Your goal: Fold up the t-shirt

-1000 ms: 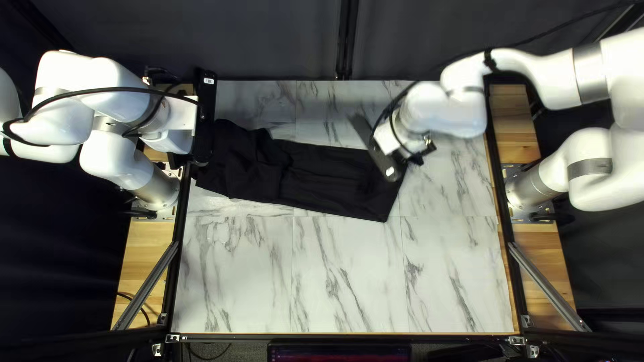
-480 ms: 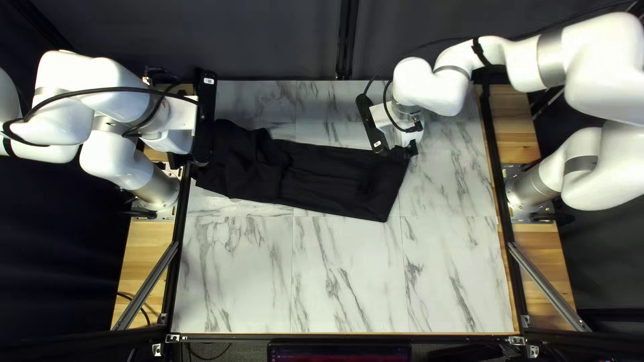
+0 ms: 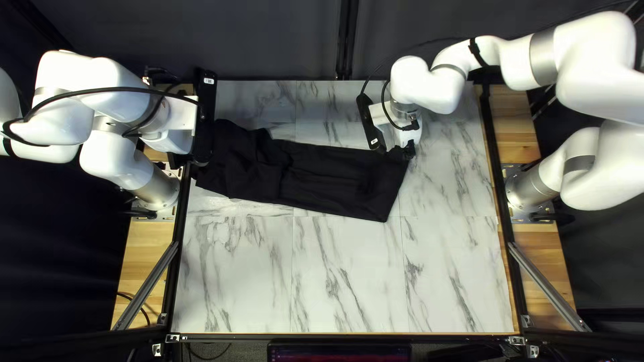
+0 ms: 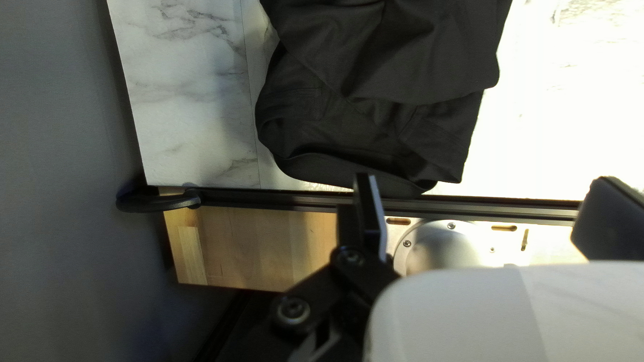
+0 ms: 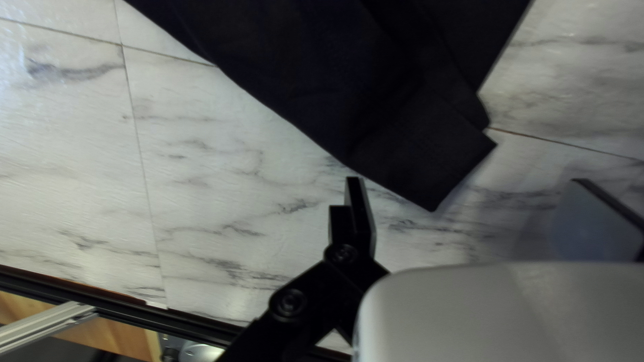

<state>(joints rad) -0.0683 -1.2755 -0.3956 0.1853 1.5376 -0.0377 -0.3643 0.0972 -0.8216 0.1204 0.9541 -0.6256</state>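
Both open: left end effector (image 4: 486,179), right end effector (image 5: 467,179). T-shirt (image 3: 329,177) runs lengthwise between; corner (image 5: 433,184) just ahead of right.

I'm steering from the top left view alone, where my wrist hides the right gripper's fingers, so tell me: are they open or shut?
Observer: Open. In the right wrist view, the right gripper has its fingers wide apart, gripping nothing.
Operator: Where does the cloth sit relative to that gap?
Observer: A squared-off corner of the black t-shirt points into it from ahead, with no finger pressed against either side of that corner.
Operator: And the left one, is it holding the other end?
Observer: No. In the left wrist view, the left gripper is also open, and the table's black edge rail shows across the gap between its fingers.
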